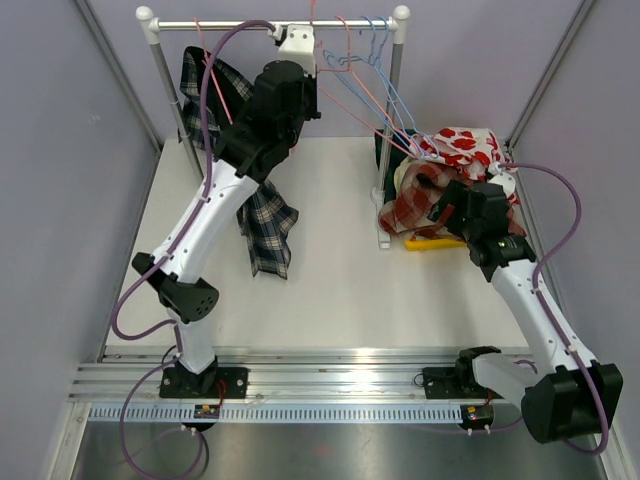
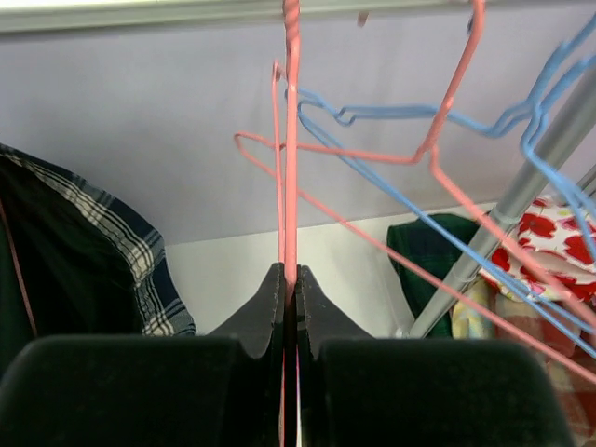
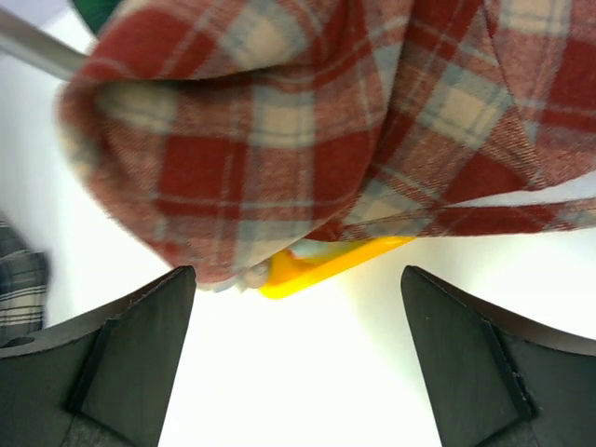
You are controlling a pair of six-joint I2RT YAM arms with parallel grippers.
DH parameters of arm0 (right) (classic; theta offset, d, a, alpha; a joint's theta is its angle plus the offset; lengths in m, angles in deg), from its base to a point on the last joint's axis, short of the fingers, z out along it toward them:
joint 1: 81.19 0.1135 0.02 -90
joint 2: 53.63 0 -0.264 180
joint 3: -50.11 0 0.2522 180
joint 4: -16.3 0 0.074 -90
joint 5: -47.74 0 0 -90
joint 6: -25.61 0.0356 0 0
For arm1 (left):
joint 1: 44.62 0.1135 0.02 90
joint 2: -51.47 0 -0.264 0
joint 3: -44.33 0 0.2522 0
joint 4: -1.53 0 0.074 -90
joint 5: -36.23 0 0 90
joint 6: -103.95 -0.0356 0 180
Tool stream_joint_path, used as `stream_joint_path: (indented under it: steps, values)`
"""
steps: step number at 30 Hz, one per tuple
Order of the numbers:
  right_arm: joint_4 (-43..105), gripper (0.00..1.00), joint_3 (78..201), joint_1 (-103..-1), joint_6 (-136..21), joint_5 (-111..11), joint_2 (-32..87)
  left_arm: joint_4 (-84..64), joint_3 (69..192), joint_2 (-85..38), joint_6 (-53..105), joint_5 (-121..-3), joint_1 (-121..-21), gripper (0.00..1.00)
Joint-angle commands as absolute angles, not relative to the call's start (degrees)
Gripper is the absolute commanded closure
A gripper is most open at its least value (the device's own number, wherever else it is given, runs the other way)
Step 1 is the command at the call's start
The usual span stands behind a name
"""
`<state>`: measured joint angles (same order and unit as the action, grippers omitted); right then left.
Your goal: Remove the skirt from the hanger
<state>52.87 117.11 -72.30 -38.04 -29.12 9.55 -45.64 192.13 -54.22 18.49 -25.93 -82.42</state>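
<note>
Top external view: the left arm reaches up toward 12 o'clock, and its left gripper [image 1: 296, 42] sits right at the rail [image 1: 230, 24] of the clothes rack. In the left wrist view its jaws are pressed together on the thin wire of a pink hanger [image 2: 291, 140], which runs straight up between the fingers [image 2: 265, 312] — no cloth shows on that wire. Blue hangers [image 2: 400, 114] dangle from the same rail toward 2 o'clock.

The red plaid skirt [image 1: 410, 205] lies at about 3 o'clock of the table [image 1: 340, 290], heaped on a pile beside the rack's right post. In the pile, toward 1 o'clock of the skirt, sits a red-and-white floral garment [image 1: 465, 145], and the left wrist view shows a green cloth [image 2: 428, 251] there too.

The right gripper [image 1: 432, 195] hangs just at the skirt's near edge. Seen from the right wrist, the right gripper [image 3: 298, 275] stands wide apart and grips nothing; the skirt [image 3: 307, 121] fills the upper part of that view — apart from both fingers. The edge of a yellow basket or tray pokes out from under the skirt's hem and rests on the table.

At 10 o'clock a dark plaid garment [image 1: 268, 225] hangs from the rail and trails down onto the table behind the left arm.
</note>
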Motion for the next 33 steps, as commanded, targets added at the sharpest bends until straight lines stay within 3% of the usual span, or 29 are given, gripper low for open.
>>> stream_joint_path:
  steps: [1, 9, 13, 14, 19, 27, 33]
  values:
    - [50.36, 0.01, 116.61, -71.78, -36.17, -33.65, 5.88, -43.43, 192.13, -53.57, 20.19, -26.96, -81.88, 1.00]
    - [52.65, 0.01, 116.52, -71.87, -36.44, -34.09, 2.19, -42.37, 179.91, -46.53, 23.88, -27.93, -81.97, 0.84]
    - [53.52, 0.00, 115.38, -71.78, -35.47, -34.71, 1.04, -45.19, 180.17, -44.07, 24.06, -28.63, -82.15, 0.59]
    - [53.79, 0.00, 115.29, -71.87, -35.38, -34.71, 0.34, -45.80, 180.78, -43.28, 23.80, -28.81, -82.23, 0.46]
    - [56.42, 0.00, 114.85, -71.78, -35.30, -34.27, -3.08, -48.00, 180.70, -36.17, 21.34, -25.92, -82.15, 0.25]
    - [59.50, 0.01, 113.45, -71.87, -35.21, -34.44, -7.40, -50.29, 176.92, -31.32, 17.91, -21.60, -75.83, 0.20]
    - [60.64, 0.01, 112.48, -71.87, -35.82, -33.92, -9.68, -49.23, 173.32, -32.99, 20.10, -26.25, -68.36, 0.20]
